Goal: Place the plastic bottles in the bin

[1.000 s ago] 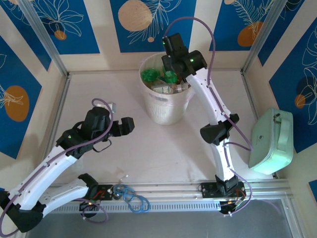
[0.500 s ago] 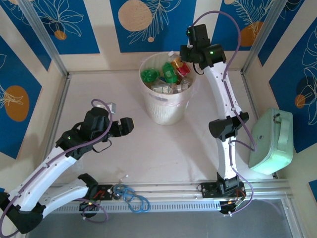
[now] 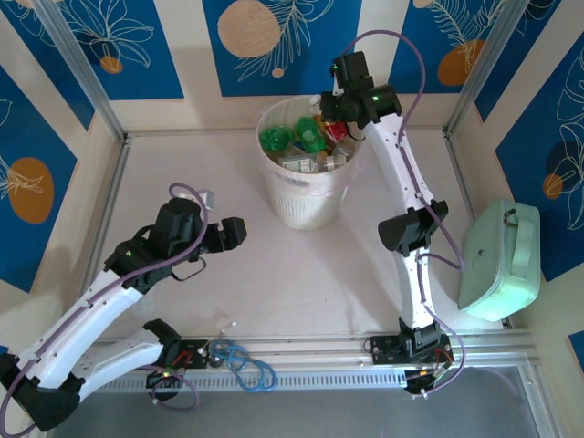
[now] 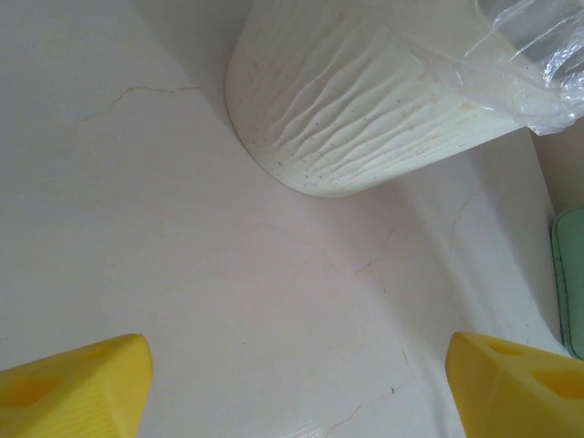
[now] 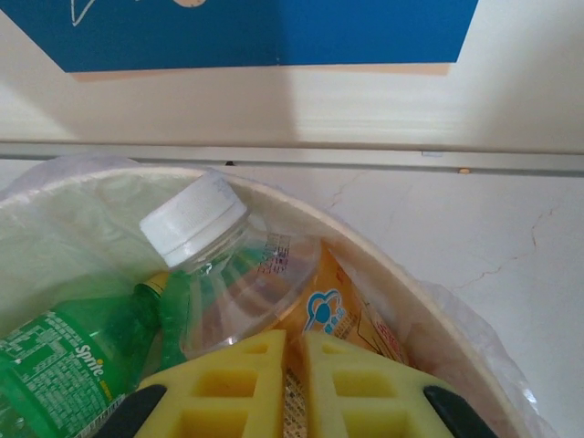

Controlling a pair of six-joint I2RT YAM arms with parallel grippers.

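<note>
The right gripper (image 5: 294, 345), fingers pressed together, hovers over the bin (image 5: 383, 269) rim, with the plastic bottles (image 5: 228, 274) just beneath. The left gripper (image 4: 297, 370) stands spread above the tabletop (image 4: 182, 228).

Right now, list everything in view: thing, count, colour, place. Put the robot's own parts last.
table: one, off-white, under everything
bin: one, pale pinkish-white, far middle of the table
plastic bottles: several, exact count hidden; green, clear, and amber with red; piled inside the bin
liner: one, clear plastic, folded over the bin's rim
case: one, mint-green, right edge of the table
cable: one coil, blue, near edge of the table
wall panels: several, blue with orange and white, behind and at both sides
left claw: one, yellow fingers, open, above bare table left of the bin
right claw: one, yellow fingers, shut, over the bin's far right rim
</note>
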